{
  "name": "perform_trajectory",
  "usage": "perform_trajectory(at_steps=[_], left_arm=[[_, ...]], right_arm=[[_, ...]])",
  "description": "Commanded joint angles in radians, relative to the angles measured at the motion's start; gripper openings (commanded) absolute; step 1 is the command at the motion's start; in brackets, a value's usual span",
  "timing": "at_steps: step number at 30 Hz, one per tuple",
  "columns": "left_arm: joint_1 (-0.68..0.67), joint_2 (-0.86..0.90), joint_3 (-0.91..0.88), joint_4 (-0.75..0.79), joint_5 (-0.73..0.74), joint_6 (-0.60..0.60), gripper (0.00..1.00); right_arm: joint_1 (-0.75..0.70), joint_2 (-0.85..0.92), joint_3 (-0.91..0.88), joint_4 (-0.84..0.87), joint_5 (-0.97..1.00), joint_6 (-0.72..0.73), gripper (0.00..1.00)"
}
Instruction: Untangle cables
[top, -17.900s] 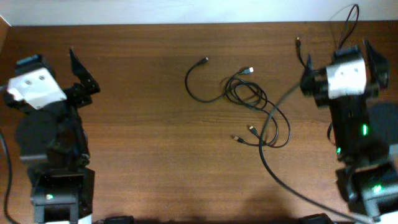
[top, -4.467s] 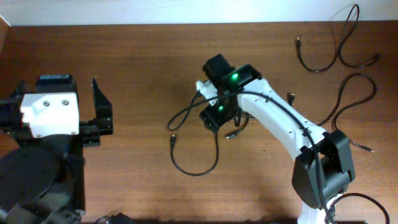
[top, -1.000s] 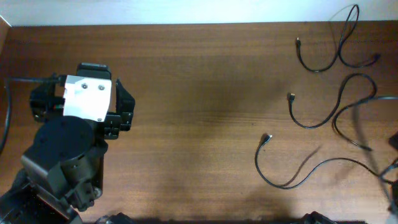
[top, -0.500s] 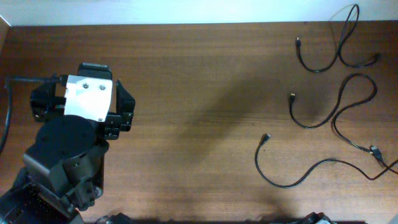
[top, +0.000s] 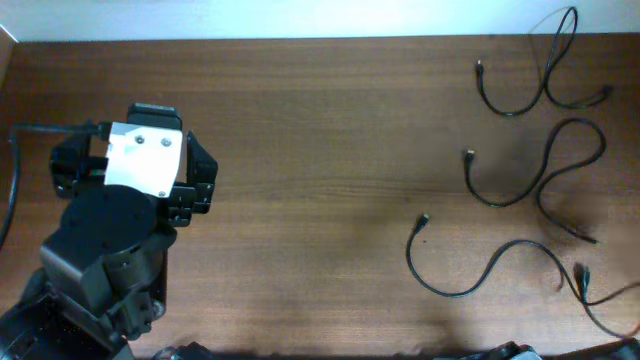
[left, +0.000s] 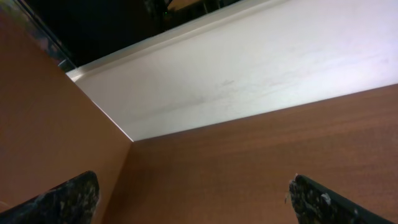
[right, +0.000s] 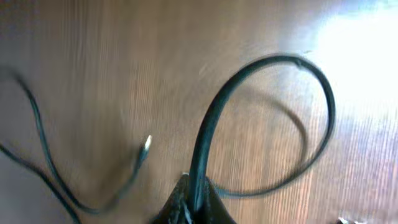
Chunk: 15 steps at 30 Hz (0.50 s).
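Several thin black cables lie apart on the right of the wooden table: one at the far corner (top: 545, 75), an S-shaped one (top: 545, 170) below it, and a wavy one (top: 470, 275) nearer the front. A further cable (top: 600, 305) runs off the lower right edge. In the right wrist view my right gripper (right: 196, 199) is shut on a black cable (right: 273, 59) that loops away over the table. A thinner cable with a metal plug (right: 147, 143) lies to its left. My left gripper (left: 196, 205) stands open and empty, far to the left of all the cables.
The left arm's white-capped body (top: 145, 160) stands at the table's left side. A pale wall (left: 249, 74) borders the table's far edge. The right arm is outside the overhead view.
The cables at the lower right have shifted: a plug end has moved down and left, and the wavy cable has changed shape. The left arm has moved.
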Motion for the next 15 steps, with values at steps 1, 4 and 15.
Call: perform_trajectory(at_steps=[1, 4, 15], left_arm=[[0.0, -0.006, 0.008, 0.002, 0.007, 0.01, 0.99], [0.0, -0.006, 0.008, 0.001, 0.006, 0.01, 0.99], [0.0, -0.006, 0.008, 0.0, 0.0, 0.009, 0.99]], right_arm=[[-0.08, -0.013, 0.013, 0.042, -0.094, 0.038, 0.04], [-0.073, 0.01, 0.003, 0.066, 0.014, 0.038, 0.04], [-0.019, 0.109, -0.011, 0.134, -0.017, 0.003, 0.04]])
